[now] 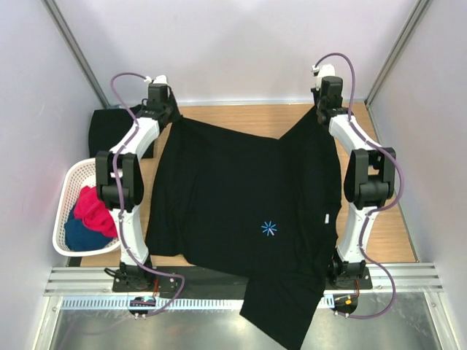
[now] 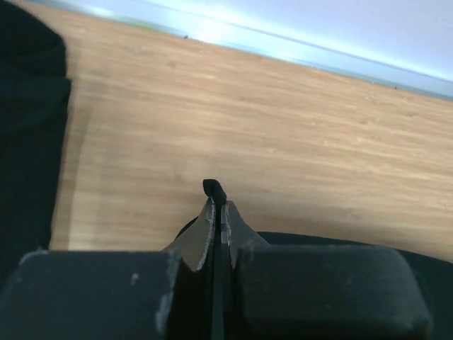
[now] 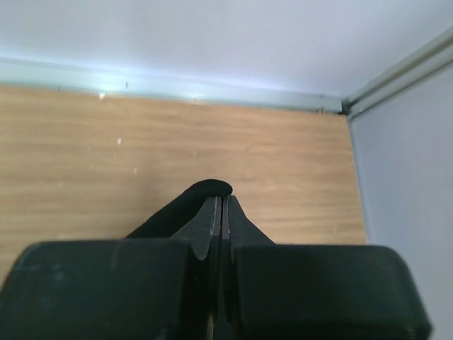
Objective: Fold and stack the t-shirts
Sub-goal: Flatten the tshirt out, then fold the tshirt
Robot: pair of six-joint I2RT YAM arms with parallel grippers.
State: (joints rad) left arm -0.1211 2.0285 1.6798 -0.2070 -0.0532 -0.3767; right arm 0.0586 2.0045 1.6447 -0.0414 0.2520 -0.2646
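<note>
Table (image 1: 394, 226) largely hidden beneath t-shirt (image 1: 241, 197)

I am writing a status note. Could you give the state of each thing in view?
spread t-shirt: unfolded, spread over the table, one end over the near edge.
black garment: lying far left, fold unclear.
left gripper: jaws shut on the spread t-shirt.
right gripper: jaws shut on the spread t-shirt.
basket: upright, holding a red-pink garment and a blue garment.
</note>
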